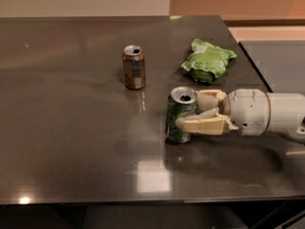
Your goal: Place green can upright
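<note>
Dark, glossy metal is seen across the whole table (71, 142), with a pale wall behind it and soft light reflected near the front edge. Right of the middle, the green can (180, 116) is stood upright, its open silver top turned upward and its base seemingly met by the tabletop. It is being let go from the right by the gripper (193, 111), which is reached in level with the surface on a white, rounded wrist (252, 112). The cream fingers (205, 125) are opening around the can, one laid across its near side and the other at its far side, so that the can is released between them. Behind and to the left, well apart, a brown-orange can (133, 67) is also stood upright. A crumpled light green snack bag (208, 61) is laid farther back on the right, near the gripper but not touched by it.
</note>
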`<state>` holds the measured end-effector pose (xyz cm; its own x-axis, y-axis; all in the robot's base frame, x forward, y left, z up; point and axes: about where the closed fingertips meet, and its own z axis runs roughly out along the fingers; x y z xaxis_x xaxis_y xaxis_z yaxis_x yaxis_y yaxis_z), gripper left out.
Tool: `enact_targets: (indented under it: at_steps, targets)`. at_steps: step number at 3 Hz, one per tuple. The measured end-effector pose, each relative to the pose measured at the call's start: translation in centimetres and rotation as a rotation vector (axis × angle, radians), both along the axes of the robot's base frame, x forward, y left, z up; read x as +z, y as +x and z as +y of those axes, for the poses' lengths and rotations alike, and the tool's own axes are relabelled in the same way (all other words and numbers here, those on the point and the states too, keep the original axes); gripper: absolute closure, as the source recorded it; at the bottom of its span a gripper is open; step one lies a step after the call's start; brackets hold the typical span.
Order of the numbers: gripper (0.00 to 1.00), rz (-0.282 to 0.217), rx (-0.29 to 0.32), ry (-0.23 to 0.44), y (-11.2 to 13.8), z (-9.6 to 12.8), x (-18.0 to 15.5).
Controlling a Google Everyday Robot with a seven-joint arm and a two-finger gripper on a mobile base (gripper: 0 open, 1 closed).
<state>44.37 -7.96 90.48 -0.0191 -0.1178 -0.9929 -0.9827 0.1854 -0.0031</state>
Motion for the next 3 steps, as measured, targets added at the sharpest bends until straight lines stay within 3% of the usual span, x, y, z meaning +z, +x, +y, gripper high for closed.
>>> enact_targets:
  at_steps: [1,3]
  targets:
    - [0.51,0.003,-0.003,0.003,-0.3,-0.2,-0.3]
    - [0.05,-0.013,-0.018,-0.045,-0.6,-0.8,-1.7]
